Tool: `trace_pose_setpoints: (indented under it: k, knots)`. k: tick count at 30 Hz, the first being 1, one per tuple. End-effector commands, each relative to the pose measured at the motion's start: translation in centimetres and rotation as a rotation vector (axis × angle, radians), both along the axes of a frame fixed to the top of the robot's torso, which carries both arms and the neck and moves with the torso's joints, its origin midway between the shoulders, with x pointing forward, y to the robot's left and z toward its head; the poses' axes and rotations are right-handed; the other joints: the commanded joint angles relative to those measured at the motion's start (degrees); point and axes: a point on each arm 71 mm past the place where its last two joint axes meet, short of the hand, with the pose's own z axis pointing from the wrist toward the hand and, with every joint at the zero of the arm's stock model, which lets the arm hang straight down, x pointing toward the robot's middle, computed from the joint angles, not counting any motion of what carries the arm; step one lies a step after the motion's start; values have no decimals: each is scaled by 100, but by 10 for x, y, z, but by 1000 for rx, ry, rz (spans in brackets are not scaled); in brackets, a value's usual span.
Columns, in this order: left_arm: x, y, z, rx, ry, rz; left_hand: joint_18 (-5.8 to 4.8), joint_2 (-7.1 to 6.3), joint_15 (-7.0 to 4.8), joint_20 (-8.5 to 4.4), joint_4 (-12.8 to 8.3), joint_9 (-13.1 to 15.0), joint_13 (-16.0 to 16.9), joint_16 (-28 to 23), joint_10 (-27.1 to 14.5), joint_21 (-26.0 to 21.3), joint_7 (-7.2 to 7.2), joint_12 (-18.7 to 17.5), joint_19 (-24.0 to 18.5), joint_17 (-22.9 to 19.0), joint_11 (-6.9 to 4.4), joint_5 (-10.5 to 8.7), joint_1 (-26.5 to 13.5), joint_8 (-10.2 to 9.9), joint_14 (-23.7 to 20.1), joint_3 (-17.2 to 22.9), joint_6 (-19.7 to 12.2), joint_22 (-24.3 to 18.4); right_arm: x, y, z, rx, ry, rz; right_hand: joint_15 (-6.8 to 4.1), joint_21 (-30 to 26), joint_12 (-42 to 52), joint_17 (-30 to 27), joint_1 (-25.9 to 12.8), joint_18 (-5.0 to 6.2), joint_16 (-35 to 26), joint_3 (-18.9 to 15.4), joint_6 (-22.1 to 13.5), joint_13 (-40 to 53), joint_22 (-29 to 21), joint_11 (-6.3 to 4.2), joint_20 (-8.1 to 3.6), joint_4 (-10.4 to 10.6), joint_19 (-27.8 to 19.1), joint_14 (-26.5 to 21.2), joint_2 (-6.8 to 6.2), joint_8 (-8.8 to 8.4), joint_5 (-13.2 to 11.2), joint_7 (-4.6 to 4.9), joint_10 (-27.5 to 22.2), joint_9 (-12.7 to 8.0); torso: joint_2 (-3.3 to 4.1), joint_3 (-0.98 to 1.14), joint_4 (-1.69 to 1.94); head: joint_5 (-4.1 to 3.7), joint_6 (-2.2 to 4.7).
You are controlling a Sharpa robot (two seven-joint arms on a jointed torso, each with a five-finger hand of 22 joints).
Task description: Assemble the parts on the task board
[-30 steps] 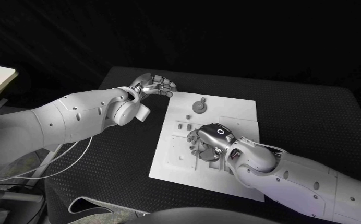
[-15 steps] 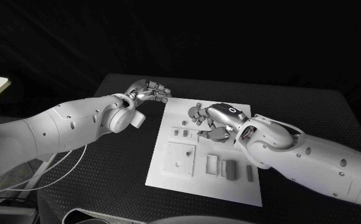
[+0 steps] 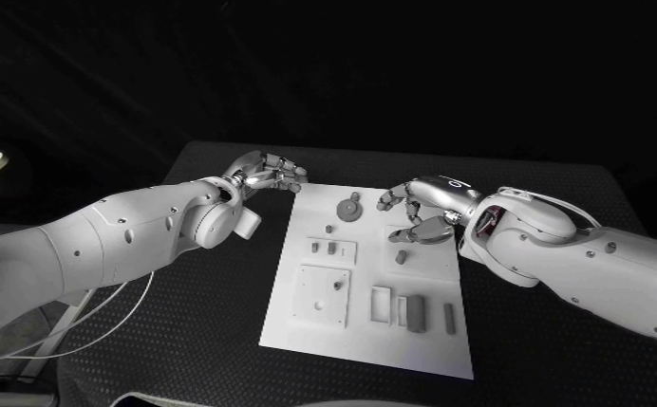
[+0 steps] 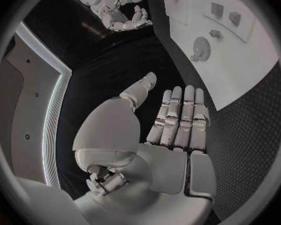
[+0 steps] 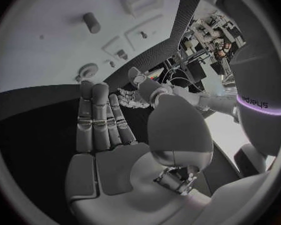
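Black tabletop (image 3: 548, 198) carries the board (image 3: 367, 326); right hand (image 3: 424, 206), spread and empty, hovers nearest the peg (image 3: 402, 257) lying just below; left hand (image 3: 270, 173), also empty, waits upper left.

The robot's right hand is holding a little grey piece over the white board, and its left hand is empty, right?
Not quite. The right hand holds nothing: the right wrist view shows its fingers straight and bare. It does hover over the task board, and the left hand is empty too.
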Motion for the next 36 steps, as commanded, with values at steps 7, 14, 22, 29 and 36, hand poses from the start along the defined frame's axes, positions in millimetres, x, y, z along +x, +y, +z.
trace_pose_setpoints:
  k: [7,14,22,29,36]
  knots:
    - [1,-2,0,-14,-4,-14,66,15,8,9,4,-7,-8,-26,-44,27,6,-15,26,9,8,-28,-61,24,18,-38,-30,-11,6,-18,-18,-68,70,44,-51,212,63,123,-64,161,366,-25,2,-49,148,-85,-92,85,244,167,-61,88,-4,27,-4,77,-2,0,20,-87,35]
    - [1,-1,0,-12,-4,-11,66,18,8,9,3,-8,-9,-29,-46,27,7,-15,26,11,8,-27,-62,23,18,-39,-32,-13,0,-20,-31,-145,53,56,-57,356,170,152,-95,161,558,-37,175,-30,148,-90,-169,149,339,238,-64,236,-5,144,228,154,1,13,18,-73,22]
    - [1,1,0,-11,-5,-9,67,22,8,8,1,-9,-10,-31,-47,27,6,-13,26,14,8,-26,-61,24,18,-39,-31,-15,-8,-21,-46,-181,61,62,-110,474,246,110,-110,161,651,-65,345,-21,140,-147,-230,130,408,325,-43,341,-4,214,445,189,0,1,14,-57,0]
    - [1,1,0,-11,-4,-10,68,25,8,8,1,-9,-11,-33,-48,27,5,-13,26,17,8,-25,-60,25,18,-39,-30,-17,-8,-20,-52,-184,10,48,-192,547,351,56,-81,161,693,-92,458,6,137,-234,-262,20,429,380,107,401,-7,226,723,198,-3,-4,17,-63,-8]
    - [1,1,0,-11,-3,-10,67,27,8,8,2,-10,-13,-35,-50,28,6,-13,25,20,9,-25,-63,24,18,-41,-31,-20,-9,-14,-57,-183,-15,44,-327,634,501,11,-94,161,749,-151,579,87,141,-373,-281,-116,437,434,285,448,-5,223,1100,192,-6,-9,21,-62,-17]
